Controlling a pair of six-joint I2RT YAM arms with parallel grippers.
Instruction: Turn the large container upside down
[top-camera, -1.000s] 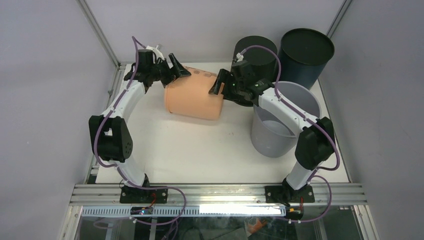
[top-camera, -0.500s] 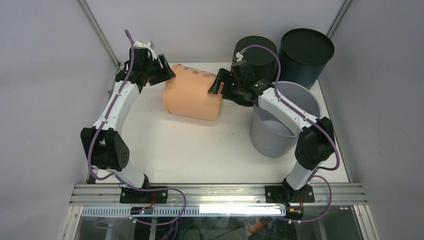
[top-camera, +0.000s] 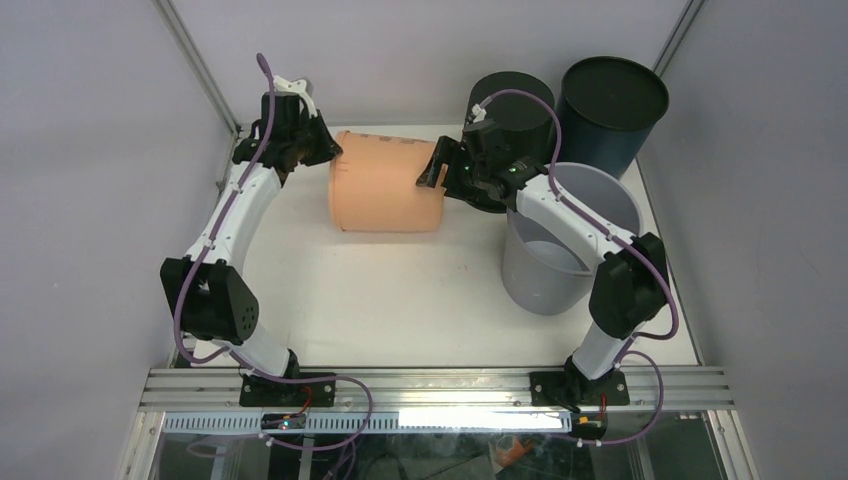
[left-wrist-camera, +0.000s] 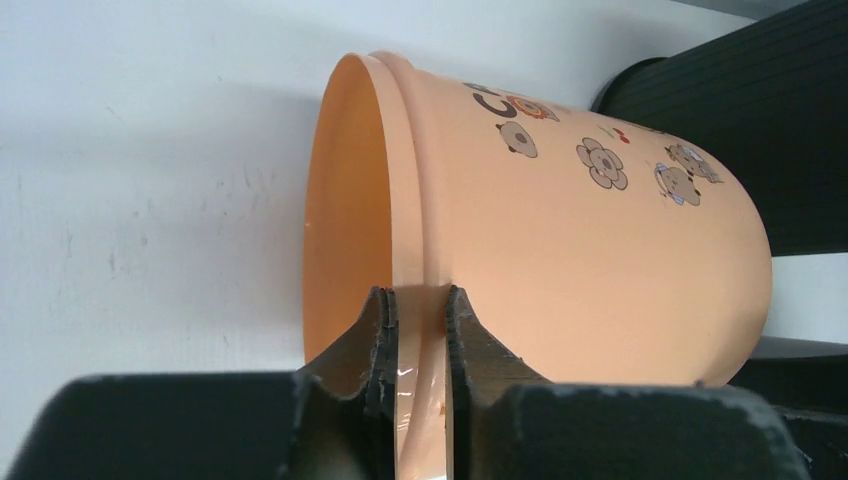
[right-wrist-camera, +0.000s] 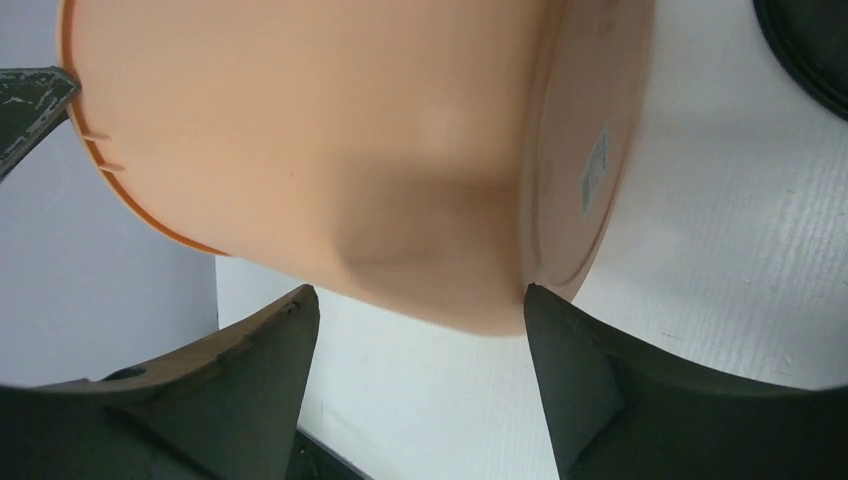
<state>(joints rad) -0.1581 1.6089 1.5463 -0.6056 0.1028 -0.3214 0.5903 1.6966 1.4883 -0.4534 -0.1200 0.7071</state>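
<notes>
The large container (top-camera: 385, 185) is a peach-orange bucket with cartoon prints, lying on its side at the back of the table with its mouth to the left. My left gripper (top-camera: 326, 150) is shut on its rim; in the left wrist view the two fingers (left-wrist-camera: 418, 292) pinch the wall of the container (left-wrist-camera: 560, 250), one inside and one outside. My right gripper (top-camera: 432, 172) stands open at the base end. In the right wrist view its fingers (right-wrist-camera: 415, 295) spread just under the container (right-wrist-camera: 330, 130), the right tip near the bottom edge.
An upright grey bucket (top-camera: 565, 240) stands at the right, under my right arm. Two dark bins (top-camera: 510, 100) (top-camera: 612, 100) stand at the back right, the left one upside down, the right one upright. A metal frame post (top-camera: 200, 70) rises at the back left.
My left gripper drew back to the container's rim and closed on it. The container swung slightly, so it lies more level. The right arm kept still.
</notes>
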